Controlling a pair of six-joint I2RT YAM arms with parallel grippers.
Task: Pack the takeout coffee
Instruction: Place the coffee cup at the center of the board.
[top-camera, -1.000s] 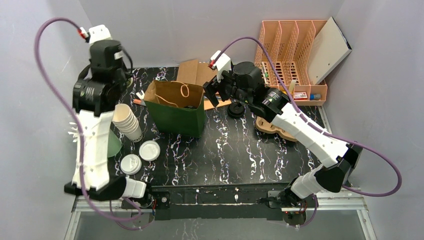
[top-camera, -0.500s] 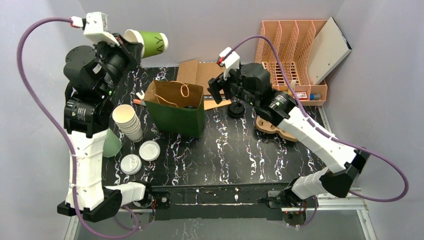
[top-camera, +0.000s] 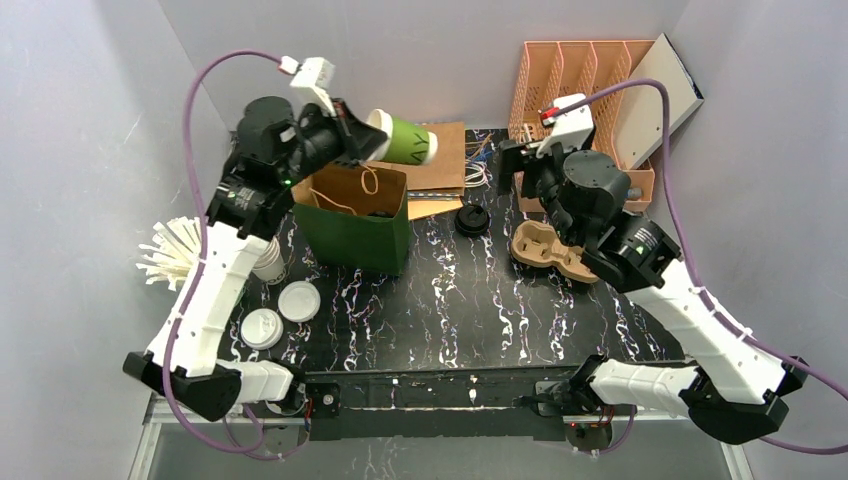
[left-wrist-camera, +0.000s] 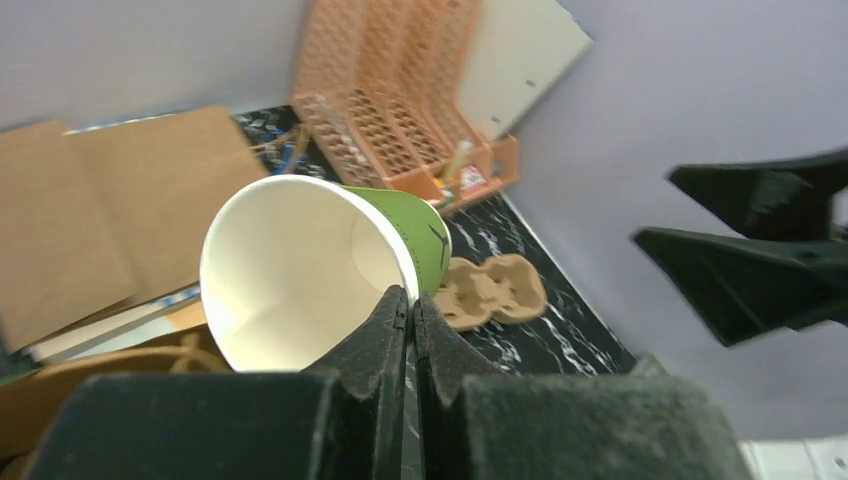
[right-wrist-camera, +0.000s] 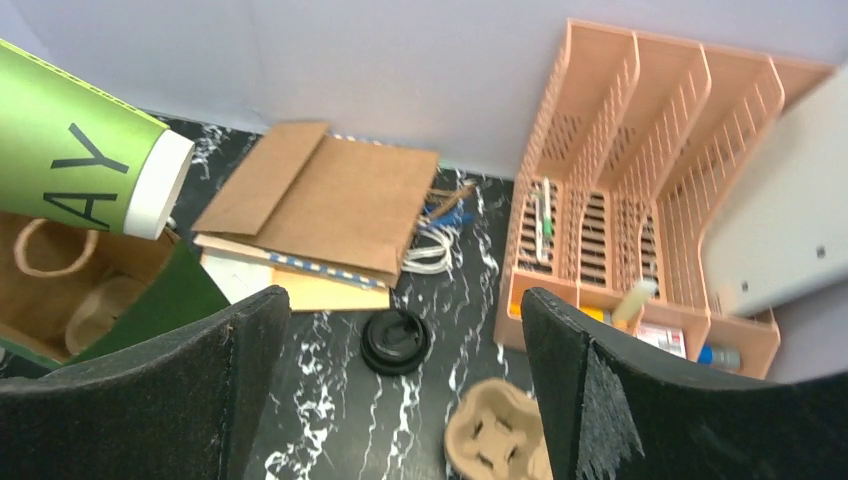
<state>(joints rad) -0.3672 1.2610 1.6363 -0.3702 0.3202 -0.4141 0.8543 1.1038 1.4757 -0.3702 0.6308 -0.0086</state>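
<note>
My left gripper (top-camera: 352, 140) is shut on the rim of a green paper cup (top-camera: 402, 139), held on its side above the open brown-and-green paper bag (top-camera: 352, 215). In the left wrist view the cup (left-wrist-camera: 300, 265) shows its white inside, its rim pinched between my fingers (left-wrist-camera: 385, 325). The cup also shows in the right wrist view (right-wrist-camera: 85, 165). My right gripper (top-camera: 520, 165) is open and empty, raised above a black lid (top-camera: 472, 219) and a brown pulp cup carrier (top-camera: 545, 250). The lid (right-wrist-camera: 396, 341) and carrier (right-wrist-camera: 497, 433) lie between its fingers in the right wrist view.
A stack of paper cups (top-camera: 268, 265) and two white lids (top-camera: 298, 300) (top-camera: 261, 327) lie left of the bag. Flat brown bags (top-camera: 440, 165) lie behind it. An orange file rack (top-camera: 585, 110) stands at back right. White sticks (top-camera: 165, 255) lie at the left edge.
My left arm swung right with the green cup, from far left to above the bag. My right arm pulled back to the right, away from the bag.
</note>
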